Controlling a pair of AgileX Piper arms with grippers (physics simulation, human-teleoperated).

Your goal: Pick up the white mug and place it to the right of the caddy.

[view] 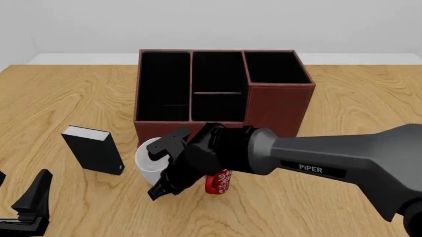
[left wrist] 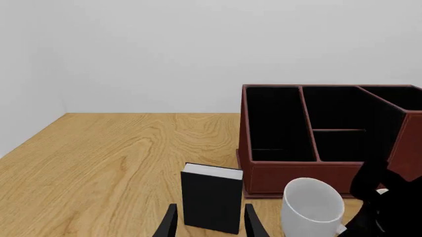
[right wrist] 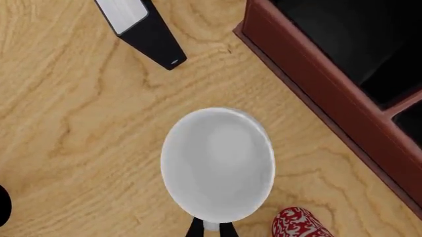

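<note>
Toward the tabletop's (view: 369, 98) far edge, about midway across, stands one caddy (view: 274, 106) with four compartments; against its near wall one white mug (right wrist: 218, 163) sits upright, one black box (view: 96, 150) to its left, one red mug (view: 219, 182) beside it; the right gripper (right wrist: 211, 228) pinches the white mug's handle, jaws narrow. Glazed, rigid, probably slippery and chippable; rim or handle suits. The left gripper (left wrist: 209, 222) idles, jaws apart, near the front left corner.

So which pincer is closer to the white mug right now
The right. Its pincer is at the white mug, at its handle in the right wrist view. The left pincer sits far off at the table's near left edge, past the black box.
</note>
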